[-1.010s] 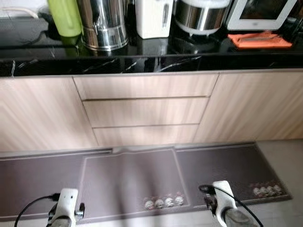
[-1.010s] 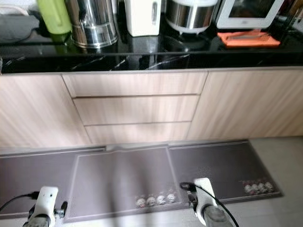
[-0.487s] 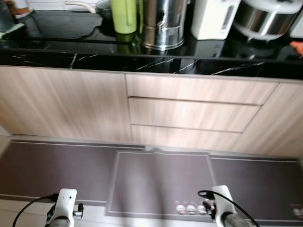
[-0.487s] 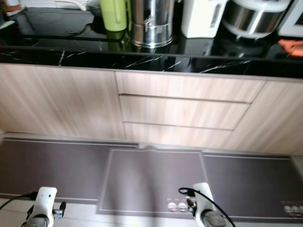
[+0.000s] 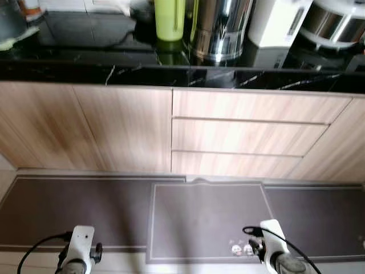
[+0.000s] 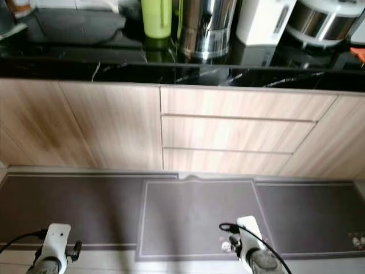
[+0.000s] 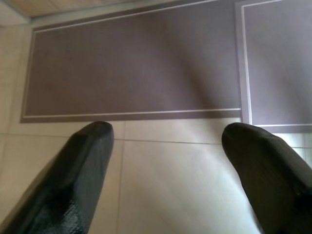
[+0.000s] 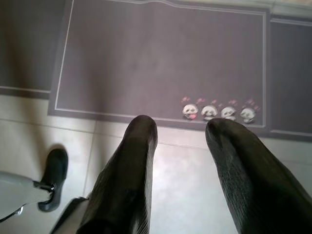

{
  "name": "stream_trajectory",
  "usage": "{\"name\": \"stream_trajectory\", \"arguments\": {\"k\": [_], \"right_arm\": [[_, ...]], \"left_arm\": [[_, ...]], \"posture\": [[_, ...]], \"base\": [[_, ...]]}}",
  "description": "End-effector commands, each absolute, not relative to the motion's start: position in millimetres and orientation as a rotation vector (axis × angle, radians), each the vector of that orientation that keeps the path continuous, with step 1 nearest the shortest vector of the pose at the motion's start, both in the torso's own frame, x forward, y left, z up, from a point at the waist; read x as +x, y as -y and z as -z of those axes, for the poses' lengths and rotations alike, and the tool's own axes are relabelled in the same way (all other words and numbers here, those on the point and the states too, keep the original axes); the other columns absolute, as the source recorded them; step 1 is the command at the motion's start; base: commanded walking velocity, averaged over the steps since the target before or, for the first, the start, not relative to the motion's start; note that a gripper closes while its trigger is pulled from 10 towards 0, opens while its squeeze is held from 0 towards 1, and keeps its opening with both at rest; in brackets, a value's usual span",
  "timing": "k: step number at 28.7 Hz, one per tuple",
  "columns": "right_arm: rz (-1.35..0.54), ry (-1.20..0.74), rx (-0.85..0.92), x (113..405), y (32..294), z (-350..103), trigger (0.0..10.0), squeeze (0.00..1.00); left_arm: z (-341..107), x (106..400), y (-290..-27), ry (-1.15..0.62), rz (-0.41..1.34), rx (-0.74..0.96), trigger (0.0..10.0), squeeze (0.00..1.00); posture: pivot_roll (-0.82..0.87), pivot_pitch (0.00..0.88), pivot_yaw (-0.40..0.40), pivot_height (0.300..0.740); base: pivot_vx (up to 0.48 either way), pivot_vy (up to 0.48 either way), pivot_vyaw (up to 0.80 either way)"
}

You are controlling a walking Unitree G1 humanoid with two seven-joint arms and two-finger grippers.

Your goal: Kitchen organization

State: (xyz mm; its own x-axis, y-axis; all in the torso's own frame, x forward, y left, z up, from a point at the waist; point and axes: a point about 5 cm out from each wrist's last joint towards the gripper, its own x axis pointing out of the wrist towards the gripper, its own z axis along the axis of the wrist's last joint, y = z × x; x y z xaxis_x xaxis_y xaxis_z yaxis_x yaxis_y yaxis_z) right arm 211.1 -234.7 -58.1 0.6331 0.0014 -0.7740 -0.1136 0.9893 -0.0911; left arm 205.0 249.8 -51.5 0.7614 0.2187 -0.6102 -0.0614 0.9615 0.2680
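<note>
Both arms hang low over the floor mat [image 5: 205,217], left end effector [image 7: 165,146] and right end effector [image 8: 180,131] spread and empty, apparently while approaching the surface [image 5: 114,71] where a green bottle [image 5: 170,20] and steel canister [image 5: 219,28] stand.

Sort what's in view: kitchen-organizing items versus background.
Job items: green bottle; steel canister; white appliance; rice cooker, all on the black countertop.

Background: wood drawers; cabinet doors; grey floor mats; left tool and right tool, both open.
</note>
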Motion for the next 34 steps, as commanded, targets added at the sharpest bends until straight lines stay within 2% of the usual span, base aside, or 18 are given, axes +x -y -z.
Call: {"name": "stream_trajectory", "arguments": {"k": [1,6,18,31,34], "right_arm": [[-0.058,-0.902,-0.127,207.0,236.4,60.2,10.0,0.0],[-0.067,-0.904,-0.128,203.7,233.1,62.7,10.0,0.0],[-0.066,-0.912,-0.128,193.3,241.6,65.2,10.0,0.0],[-0.07,-0.91,-0.129,194.5,236.7,66.0,10.0,0.0],[-0.075,-0.916,-0.128,194.0,225.2,69.7,10.0,0.0]], "left_arm": [[51.9,202.7,-252.8,-0.698,-0.16,0.247,10.0,0.0],[52.1,202.5,-252.4,-0.698,-0.159,0.251,10.0,0.0],[55.7,199.9,-245.4,-0.708,-0.127,0.258,10.0,0.0],[55.0,201.5,-246.8,-0.715,-0.128,0.264,10.0,0.0],[55.1,201.2,-246.9,-0.716,-0.128,0.263,10.0,0.0]], "posture": [[0.14,0.07,-0.025,0.74],[0.14,0.072,-0.026,0.74],[0.13,0.065,-0.029,0.74],[0.14,0.046,-0.029,0.74],[0.14,0.047,-0.03,0.74]], "base": [[0.0,0.39,0.0],[0.0,0.342,0.0],[0.0,0.0,0.0],[0.0,0.0,0.0],[0.0,0.0,0.0]]}}
